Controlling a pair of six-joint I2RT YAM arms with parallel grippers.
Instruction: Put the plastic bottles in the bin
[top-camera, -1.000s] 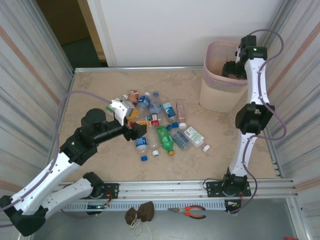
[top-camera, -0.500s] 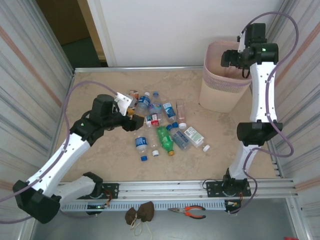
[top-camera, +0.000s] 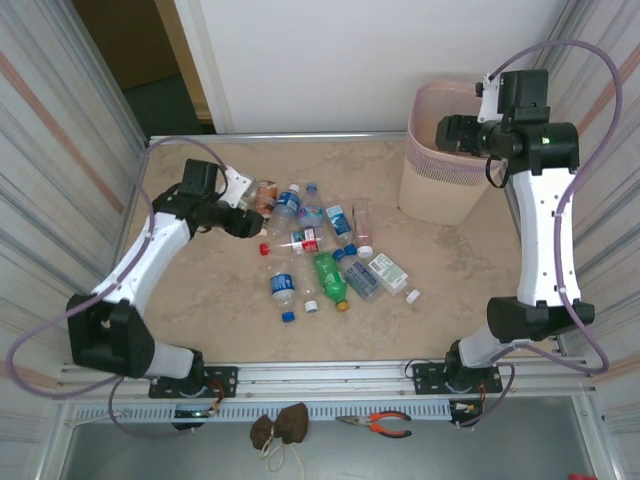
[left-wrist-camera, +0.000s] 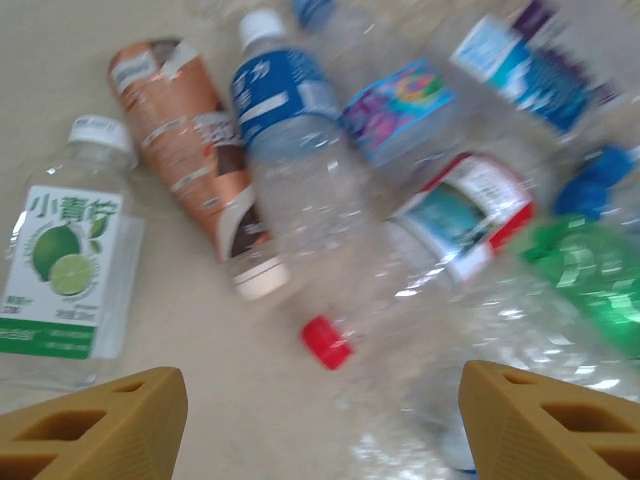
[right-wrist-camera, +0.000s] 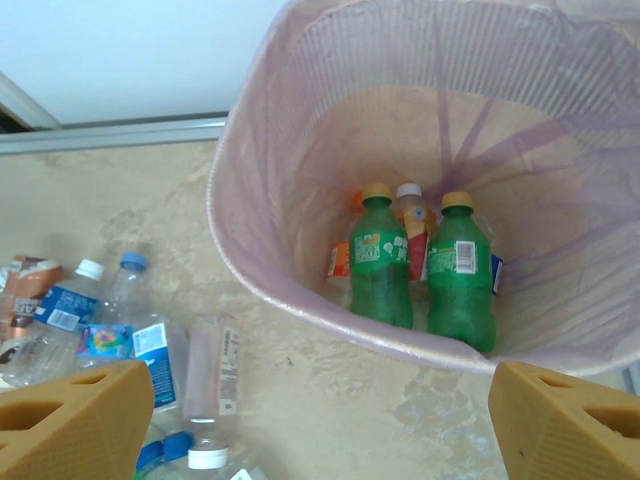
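The left hand (top-camera: 245, 222) hangs open and empty at the 9 o'clock edge of the pile of bottles (top-camera: 320, 255) lying mid-worktop (top-camera: 200, 320), with a red cap (left-wrist-camera: 327, 342) just ahead of it; the right hand (top-camera: 452, 133), also open and empty, is over the mouth of the bin (top-camera: 440, 200), which stands at 1 o'clock on the worktop. Inside the bin two green bottles (right-wrist-camera: 380, 270) stand upright, with others behind them.
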